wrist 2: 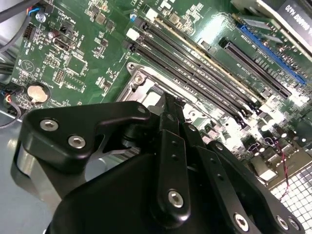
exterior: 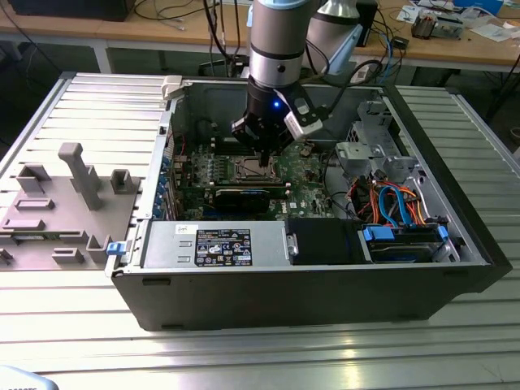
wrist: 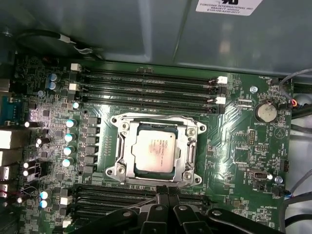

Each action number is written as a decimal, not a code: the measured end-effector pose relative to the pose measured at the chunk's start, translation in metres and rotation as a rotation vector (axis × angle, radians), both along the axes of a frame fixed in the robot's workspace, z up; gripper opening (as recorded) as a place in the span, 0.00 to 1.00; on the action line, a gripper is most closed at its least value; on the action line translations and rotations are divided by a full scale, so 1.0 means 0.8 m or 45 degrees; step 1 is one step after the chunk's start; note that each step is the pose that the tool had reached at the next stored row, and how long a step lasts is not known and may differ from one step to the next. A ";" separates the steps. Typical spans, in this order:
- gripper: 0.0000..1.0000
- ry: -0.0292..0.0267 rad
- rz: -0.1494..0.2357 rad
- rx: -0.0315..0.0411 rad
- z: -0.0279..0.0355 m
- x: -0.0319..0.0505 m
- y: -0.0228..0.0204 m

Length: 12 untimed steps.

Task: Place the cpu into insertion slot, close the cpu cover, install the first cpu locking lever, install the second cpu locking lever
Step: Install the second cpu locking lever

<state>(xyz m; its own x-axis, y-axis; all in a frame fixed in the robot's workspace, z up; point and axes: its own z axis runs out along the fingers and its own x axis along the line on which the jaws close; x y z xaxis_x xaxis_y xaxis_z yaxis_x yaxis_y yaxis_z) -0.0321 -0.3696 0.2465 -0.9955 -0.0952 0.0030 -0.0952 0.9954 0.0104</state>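
Note:
The cpu, a pale silvery square, lies flat inside the insertion slot in the middle of the green motherboard. The cpu cover, a thin metal frame, lies down flat around the chip. My gripper stands just beside one edge of the slot, its two black fingers pressed together with nothing seen between them. In the second wrist view the gripper has its tip at the slot's metal rim. In the exterior view the gripper hangs right over the slot inside the open computer case.
Long black memory slots run on both sides of the slot. Case walls surround the board, with a power supply in front and a drive cage with coloured cables at the exterior view's right. A grey fixture stands at its left.

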 end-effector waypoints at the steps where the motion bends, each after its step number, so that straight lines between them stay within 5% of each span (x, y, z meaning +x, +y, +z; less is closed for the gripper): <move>1: 0.11 0.0000 0.000 0.0043 0.0000 0.000 -0.0016; 2: 0.11 0.0000 0.000 0.0095 -0.0001 0.000 -0.0034; 7: 0.11 0.0000 0.000 0.0669 -0.0006 0.000 -0.0172; 8: 0.11 0.0000 0.000 0.0886 -0.0008 0.000 -0.0217; 9: 0.11 0.0000 0.000 0.1007 -0.0010 0.000 -0.0245; 12: 0.11 0.0000 0.000 0.1243 -0.0020 0.000 -0.0386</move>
<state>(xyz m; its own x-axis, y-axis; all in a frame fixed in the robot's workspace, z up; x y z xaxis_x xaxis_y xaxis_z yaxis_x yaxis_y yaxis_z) -0.0324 -0.4005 0.2449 -0.9955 -0.0951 -0.0063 -0.0952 0.9896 0.1074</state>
